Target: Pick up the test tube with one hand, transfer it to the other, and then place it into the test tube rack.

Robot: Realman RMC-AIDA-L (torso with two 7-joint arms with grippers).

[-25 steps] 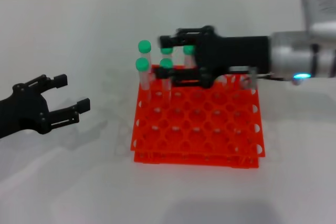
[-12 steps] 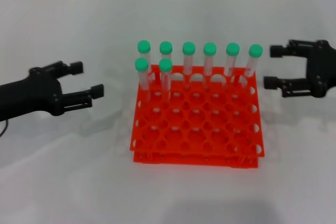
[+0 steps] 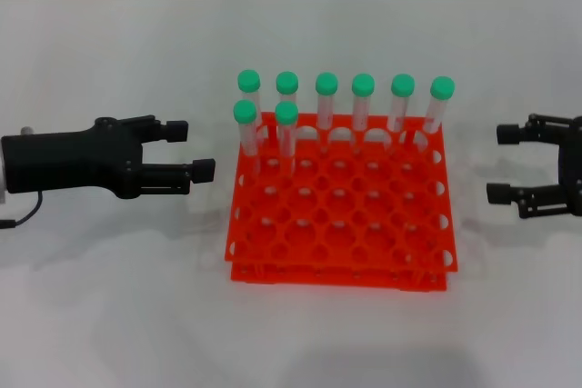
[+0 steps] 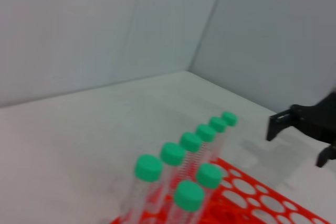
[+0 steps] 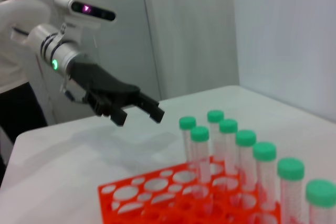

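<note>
I am holding my left hand (image 3: pixel 191 146) just beside the left edge of the rack (image 3: pixel 341 215), fingers spread and gripping nothing, levelled toward the two front tubes (image 3: pixel 245 138) so that a straight reach, as I judge it, would bring the fingers around one of them. My right hand (image 3: pixel 511 164) is waiting off the rack's right side, also spread and empty, leaving room for the handover. All eight green-capped tubes are standing upright in the rack's far rows on the worktop (image 3: pixel 109 297), so no tube is picked yet.
</note>
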